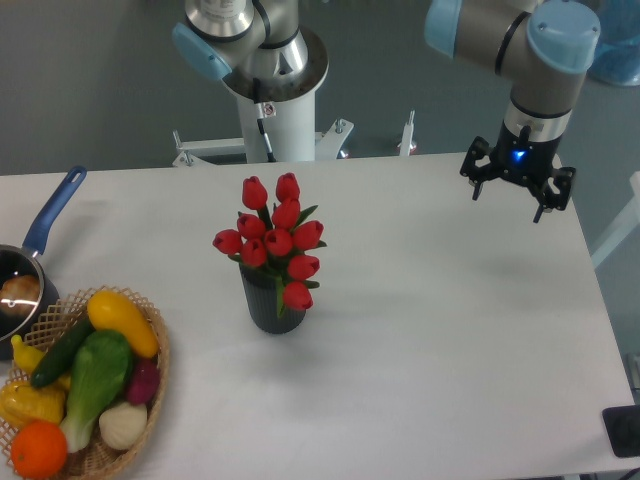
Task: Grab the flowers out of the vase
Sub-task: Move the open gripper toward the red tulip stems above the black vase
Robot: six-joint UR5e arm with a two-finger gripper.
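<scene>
The flowers (pixel 272 240), a bunch of red tulip buds with green leaves, stand upright in the vase (pixel 266 306), a dark ribbed cylinder near the middle of the white table. My gripper (pixel 517 196) hangs from the arm at the far right, well to the right of the flowers and above the table's back right part. Its dark fingers are spread apart and hold nothing.
A wicker basket (pixel 155 375) of colourful vegetables sits at the front left corner. A blue-handled saucepan (pixel 45 222) lies at the left edge behind it. The robot's white base column (pixel 280 110) stands behind the table's far edge. A dark object (pixel 622 432) shows at the lower right.
</scene>
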